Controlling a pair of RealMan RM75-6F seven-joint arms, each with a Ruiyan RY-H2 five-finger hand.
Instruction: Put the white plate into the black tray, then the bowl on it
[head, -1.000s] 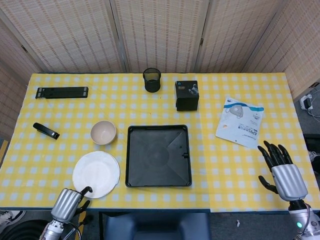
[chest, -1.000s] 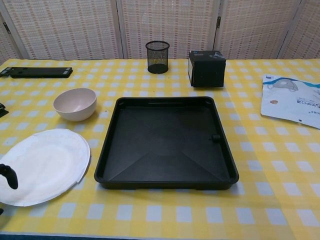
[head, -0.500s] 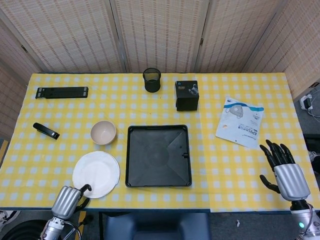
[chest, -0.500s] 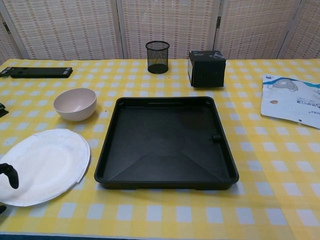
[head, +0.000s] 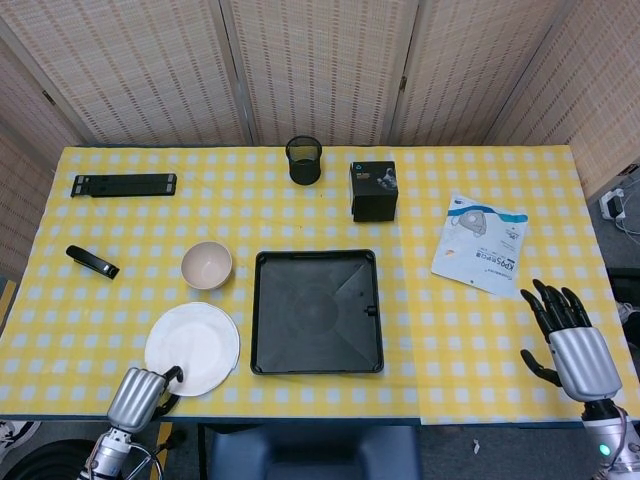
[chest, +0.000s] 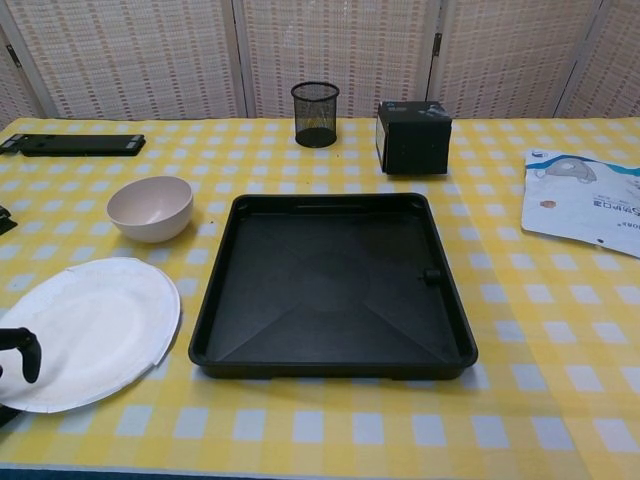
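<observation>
The table (head: 500, 340), covered in a yellow and white checked cloth, fills most of both views. The black tray (head: 316, 311) lies flat near its middle, toward the near edge, with nothing in it. The white plate (head: 192, 347) lies flat on the cloth just left of the tray, close beside it but apart from it, near the front edge of the table. The bowl (head: 207, 265) stands upright just behind the plate, apart from both plate and tray. The left hand (head: 137, 396) is at the table's near edge by the plate's front left rim; one dark fingertip (chest: 27, 350) curls up over that rim, and the chest view shows it lying across the plate's edge, though whether the plate is truly pinched from beneath cannot be told. The right hand (head: 570, 345) sits over the near right corner of the table, well apart from tray, plate and bowl, its fingers spread and holding nothing. Farther back lie a white packet (head: 480, 243) on the right, a black box (head: 373, 190) and a mesh pen cup (head: 304, 160) behind the tray, and at the left a long black stand (head: 124, 185) and a stapler (head: 92, 261).
</observation>
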